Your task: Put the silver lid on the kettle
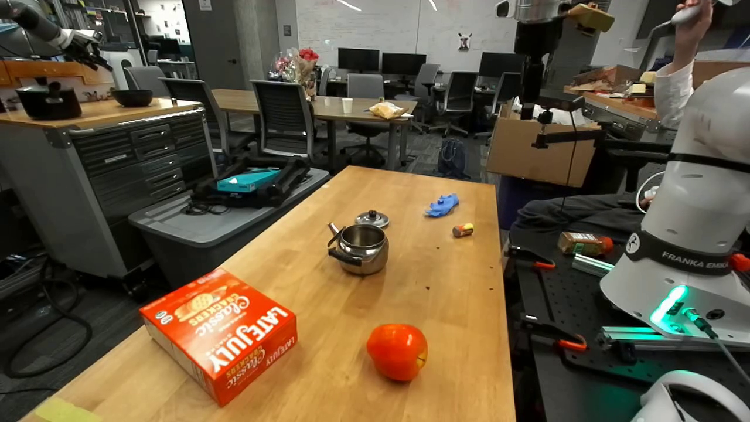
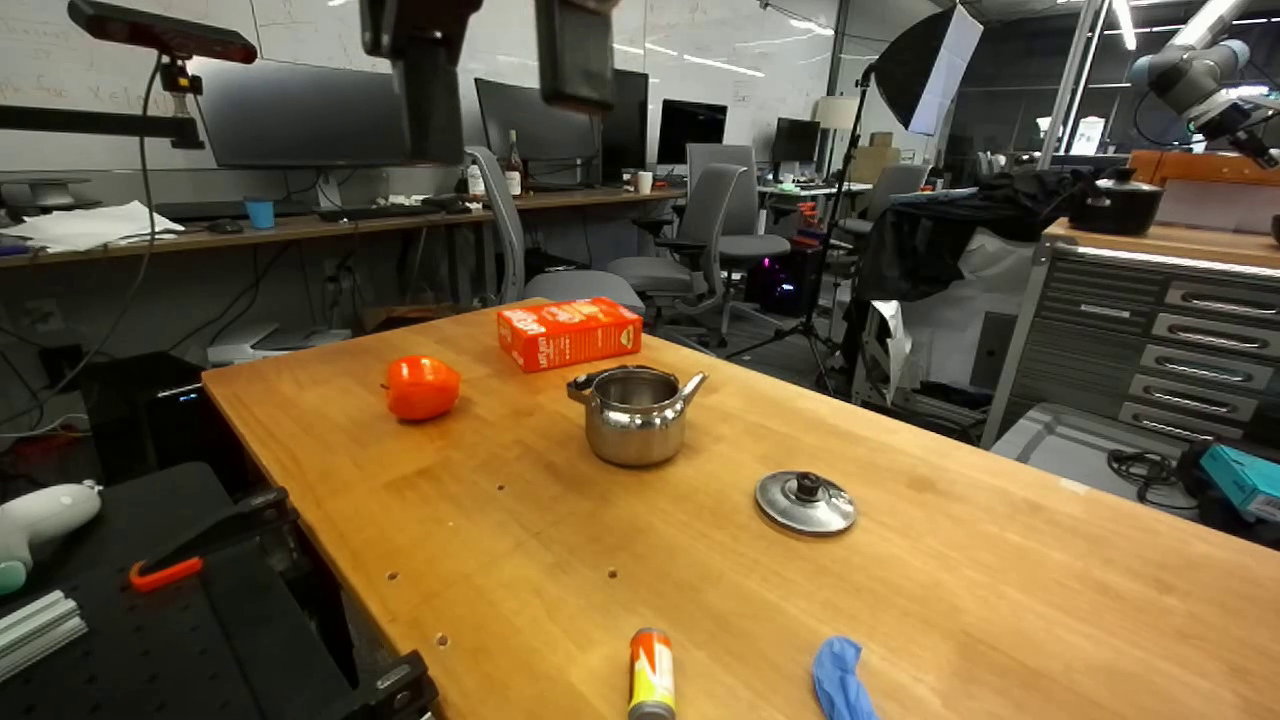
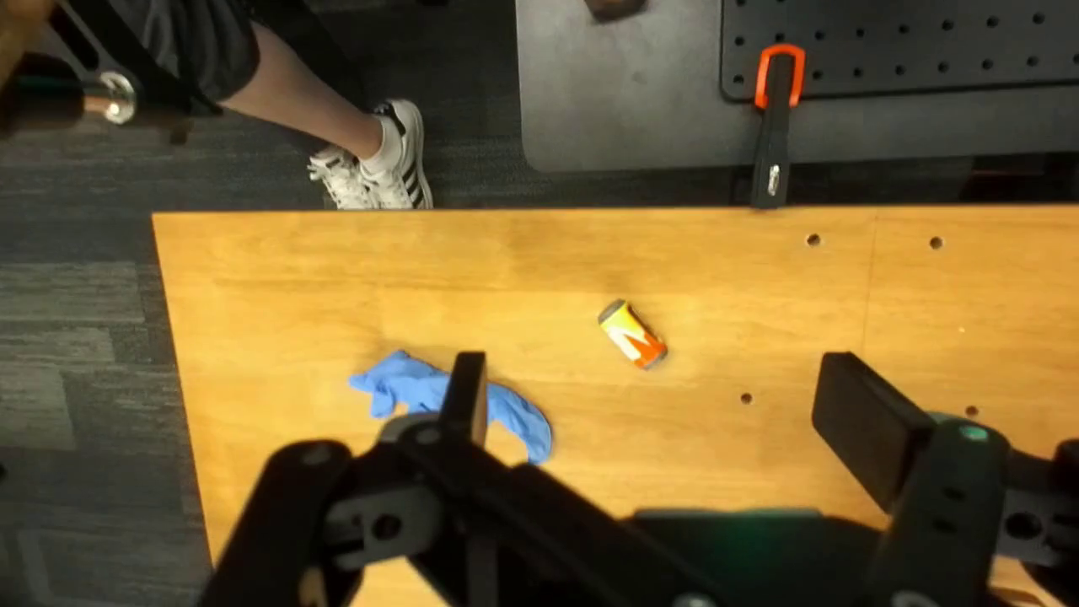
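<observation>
Lid (image 2: 800,512) is seen lying on the table (image 2: 960,580) with its knob (image 2: 808,485) upward, well below the gripper (image 3: 657,381) and not shown in the wrist view; it is judged to lie on the side of the tool away from the arm's base (image 1: 679,282). The kettle (image 2: 637,425) appears to be set farther from the tool, apart from the lid, with its mouth uncovered. The fingers (image 3: 868,430) are spread wide and nothing is pinched between them; beneath them, in the wrist view, a small tube (image 3: 632,335) and a blue glove (image 3: 409,386) are shown. The task is judged to be at its opening step, the reach for the lid, which is not yet gripped. For the next move, the tool needs to be carried outward from the base and lowered until the knob is straddled by the fingers, which can then be brought together on it. Level handling seems called for, so that the kettle can be squarely covered.
</observation>
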Controlling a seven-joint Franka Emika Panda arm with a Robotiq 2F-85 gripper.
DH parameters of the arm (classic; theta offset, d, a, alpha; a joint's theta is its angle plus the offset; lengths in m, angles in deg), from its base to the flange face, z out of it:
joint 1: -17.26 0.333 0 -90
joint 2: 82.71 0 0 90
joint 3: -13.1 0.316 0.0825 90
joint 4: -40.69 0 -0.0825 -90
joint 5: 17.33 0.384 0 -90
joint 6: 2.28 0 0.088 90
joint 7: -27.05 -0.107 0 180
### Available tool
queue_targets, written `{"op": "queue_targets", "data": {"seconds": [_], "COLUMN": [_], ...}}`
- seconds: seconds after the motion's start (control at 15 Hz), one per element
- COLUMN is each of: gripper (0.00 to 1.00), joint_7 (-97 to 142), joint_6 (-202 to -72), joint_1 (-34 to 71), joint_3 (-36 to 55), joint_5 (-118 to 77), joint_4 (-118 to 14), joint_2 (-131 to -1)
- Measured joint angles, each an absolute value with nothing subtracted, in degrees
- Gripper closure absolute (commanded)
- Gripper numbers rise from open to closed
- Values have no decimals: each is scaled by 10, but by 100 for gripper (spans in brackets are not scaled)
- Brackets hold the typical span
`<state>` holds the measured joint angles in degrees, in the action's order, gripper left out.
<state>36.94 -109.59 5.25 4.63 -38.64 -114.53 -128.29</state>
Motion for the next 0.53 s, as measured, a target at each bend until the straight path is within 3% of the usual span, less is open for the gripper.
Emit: {"op": "queue_targets", "data": {"seconds": [0.53], "gripper": [0], "joint_7": [346], "joint_6": [-1211], "joint_1": [101], "joint_3": [55], "joint_5": [-344], "joint_4": [-1127], "joint_2": [-1221]}}
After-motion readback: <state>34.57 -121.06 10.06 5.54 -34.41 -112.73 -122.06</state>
